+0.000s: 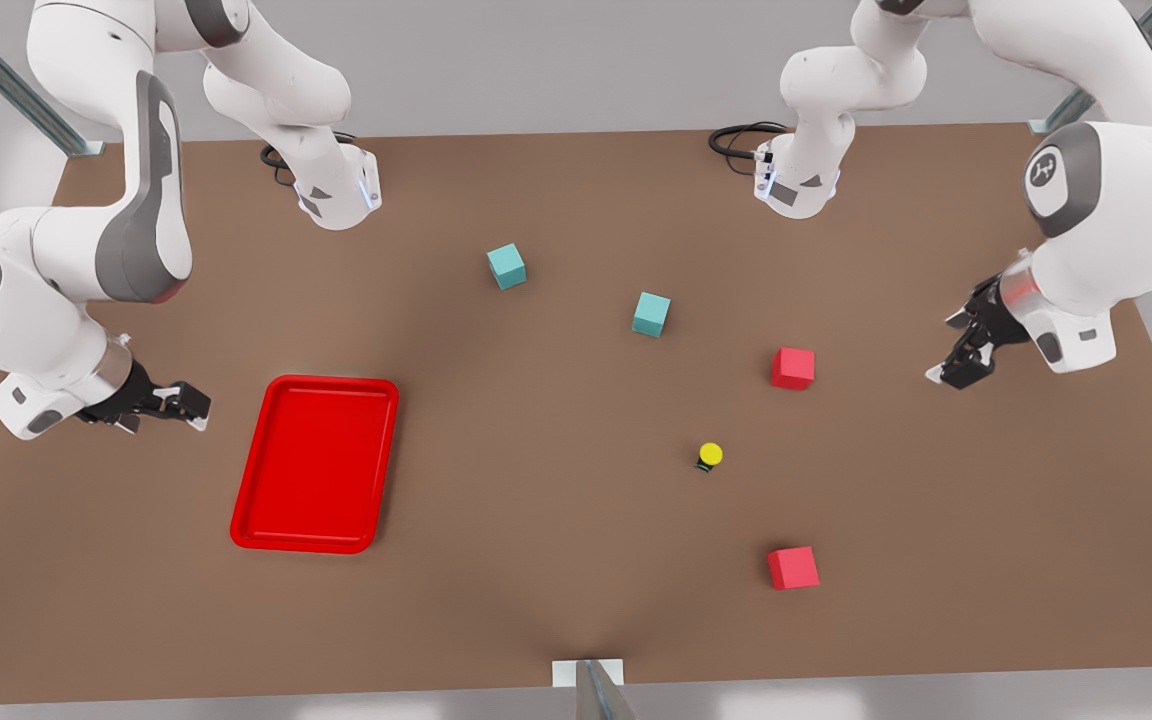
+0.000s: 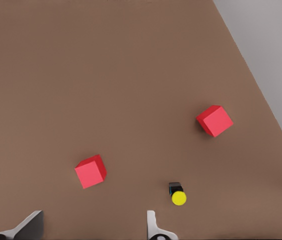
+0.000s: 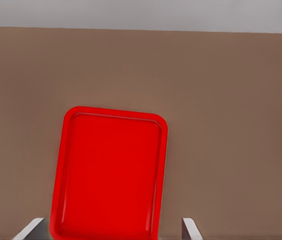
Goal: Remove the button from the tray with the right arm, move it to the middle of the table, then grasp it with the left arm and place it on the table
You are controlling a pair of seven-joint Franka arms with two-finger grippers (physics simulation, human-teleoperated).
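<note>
The button [image 1: 709,456], yellow-capped on a dark body, stands upright on the brown table [image 1: 536,560], right of centre in the front view and between two red cubes. It also appears in the left wrist view [image 2: 178,196]. The red tray [image 1: 316,465] [image 3: 108,175] lies empty toward the front view's left. My left gripper [image 1: 961,352] [image 2: 92,224] hovers open near the table's edge at the front view's right, well apart from the button. My right gripper [image 1: 181,405] [image 3: 112,227] hangs open just outside the tray's rim at the front view's left, holding nothing.
Two red cubes [image 1: 793,367] [image 1: 793,567] flank the button, seen again in the left wrist view [image 2: 90,171] [image 2: 214,120]. Two teal cubes [image 1: 506,266] [image 1: 651,314] sit farther back at mid-table. Both arm bases stand at the table's far edge.
</note>
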